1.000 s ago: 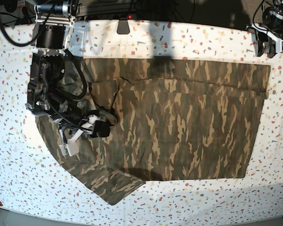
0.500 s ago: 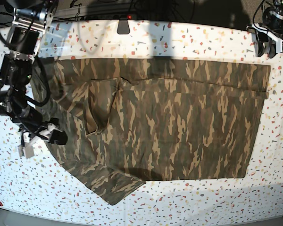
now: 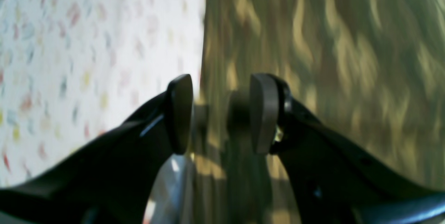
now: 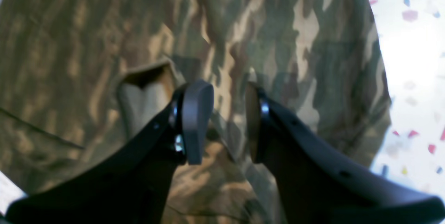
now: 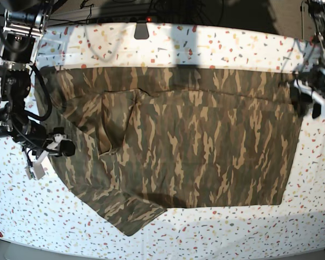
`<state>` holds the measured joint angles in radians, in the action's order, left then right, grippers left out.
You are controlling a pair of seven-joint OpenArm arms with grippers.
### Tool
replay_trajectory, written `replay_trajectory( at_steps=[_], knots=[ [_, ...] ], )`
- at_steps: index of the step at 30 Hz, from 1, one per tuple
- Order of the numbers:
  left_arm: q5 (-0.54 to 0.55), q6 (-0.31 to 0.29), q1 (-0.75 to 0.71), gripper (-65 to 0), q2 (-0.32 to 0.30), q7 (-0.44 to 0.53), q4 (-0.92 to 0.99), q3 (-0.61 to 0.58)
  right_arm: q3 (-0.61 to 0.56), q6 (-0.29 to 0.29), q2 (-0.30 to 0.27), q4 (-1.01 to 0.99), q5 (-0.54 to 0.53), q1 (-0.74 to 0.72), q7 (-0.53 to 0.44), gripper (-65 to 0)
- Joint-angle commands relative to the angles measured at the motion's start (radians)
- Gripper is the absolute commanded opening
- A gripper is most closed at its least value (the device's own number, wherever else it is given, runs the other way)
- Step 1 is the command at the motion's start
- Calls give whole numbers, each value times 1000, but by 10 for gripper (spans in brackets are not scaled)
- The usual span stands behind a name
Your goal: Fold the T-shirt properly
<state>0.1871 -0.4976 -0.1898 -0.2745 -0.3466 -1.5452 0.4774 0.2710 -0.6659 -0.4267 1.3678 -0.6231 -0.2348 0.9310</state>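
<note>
Base view: T-shirt (image 5: pixel 195 146) lies flat between both parted tools.

The counter (image 5: pixel 216 46) is white, speckled all over with red, blue, yellow and grey flecks. At the middle of its far edge sits a small dark fixture (image 5: pixel 142 28), with black cables (image 5: pixel 168 8) behind it.

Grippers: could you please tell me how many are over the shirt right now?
2. The right gripper hangs open over the T-shirt near its sleeve end; the left gripper hangs open above the opposite edge.
</note>
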Motion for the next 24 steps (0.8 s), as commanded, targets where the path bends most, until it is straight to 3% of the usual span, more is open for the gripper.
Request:
replay_trajectory(
  at_steps=[1, 6, 10, 14, 20, 24],
  knots=[
    [56, 0, 44, -385, -31, 16, -7, 5, -8, -6, -16, 14, -8, -26, -32, -444],
    [193, 0, 254, -385, -108, -42, 159, -10, -79, -4, -16, 11, 64, -45, -65, -444],
    [214, -4, 449, -385, -170, -81, 408, -103, -145, 35, -14, 1, 124, -90, -80, -444],
    [191, -4, 640, -385, -180, -79, 633, -234, -192, 46, -14, -116, 152, -186, -97, -444],
    [169, -3, 904, -385, -176, 35, 1007, -381, -206, 45, -14, -367, 152, -345, -97, -444],
    [35, -3, 1042, -385, -172, 121, 1255, -409, -206, 45, -13, -446, 152, -395, -94, -444]
  ],
)
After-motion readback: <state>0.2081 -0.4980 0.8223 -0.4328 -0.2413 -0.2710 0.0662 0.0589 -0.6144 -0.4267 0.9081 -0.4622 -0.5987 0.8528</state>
